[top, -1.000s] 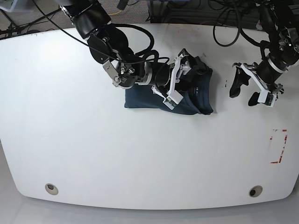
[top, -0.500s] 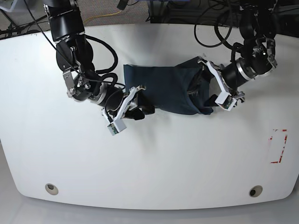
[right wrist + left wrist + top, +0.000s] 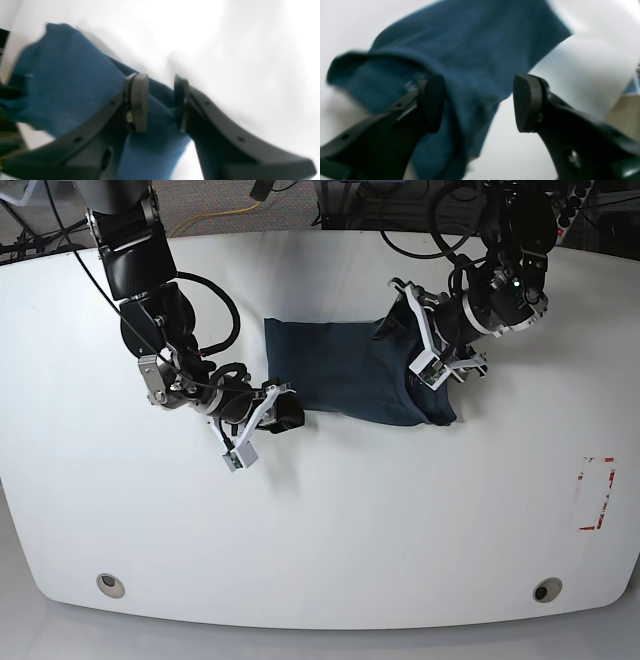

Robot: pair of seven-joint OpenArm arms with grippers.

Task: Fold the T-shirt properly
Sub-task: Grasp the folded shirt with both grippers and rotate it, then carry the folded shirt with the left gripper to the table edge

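Since the earlier shot your right gripper (image 3: 262, 425) slid in to the T-shirt (image 3: 345, 370), at upper centre of the table (image 3: 320, 520). Its wrist view showed jaws narrowed above the cloth. Your left gripper (image 3: 478, 102) gaped wide over the right edge, gripping nothing.

Both wrist views are blurred; the T-shirt (image 3: 470, 50) shows a small label.

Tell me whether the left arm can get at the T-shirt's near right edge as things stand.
Probably yes. The left gripper is open right over the T-shirt, its jaws well above the cloth, and nothing stands between them.
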